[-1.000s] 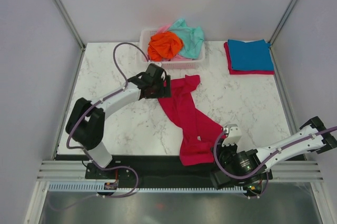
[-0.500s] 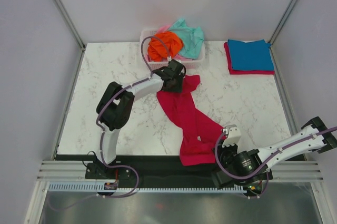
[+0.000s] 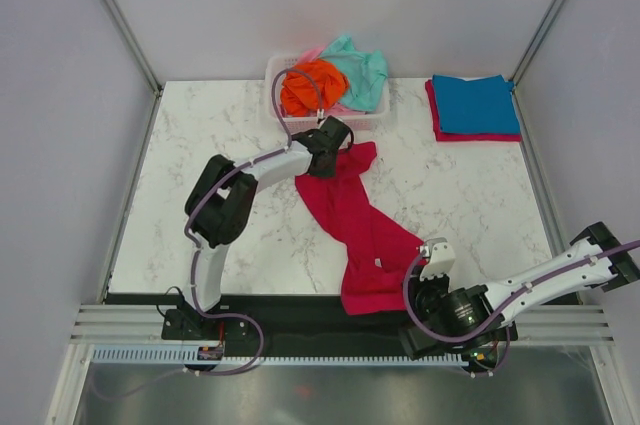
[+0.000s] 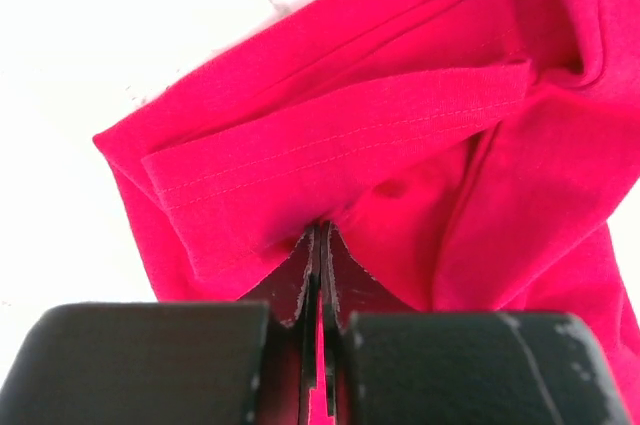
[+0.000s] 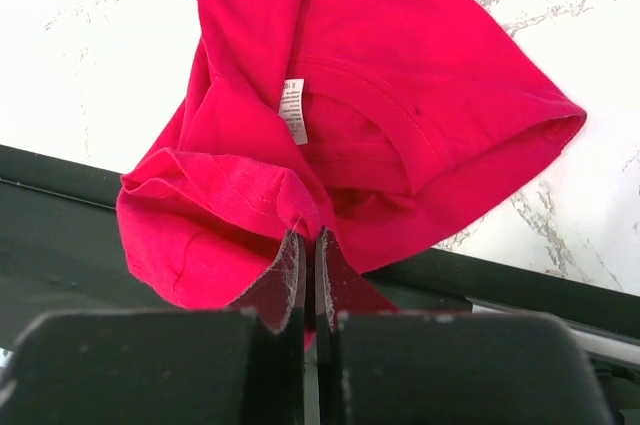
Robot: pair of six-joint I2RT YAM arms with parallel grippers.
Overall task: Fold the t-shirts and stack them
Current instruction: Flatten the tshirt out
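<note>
1. Your left end effector (image 4: 318, 235) is clamped shut on a stitched fold at the far end of the red shirt (image 3: 360, 220), just in front of the basket (image 3: 355, 123). The bite looks thin, so a sharp pull could strip the cloth out.
2. The red shirt lies bunched and twisted on the surface (image 3: 200, 165). Its long axis runs diagonally from far centre to the near edge. The neck end, with its label (image 5: 293, 110), points at the near edge and hangs over it.
3. Your right end effector (image 5: 308, 240) is closed tight on a fold beside the collar. It may be pinching several layers. If you spread the arms unevenly, the twist will likely stay in.
4. A folded blue shirt (image 3: 475, 103) sits far right, well apart.
</note>
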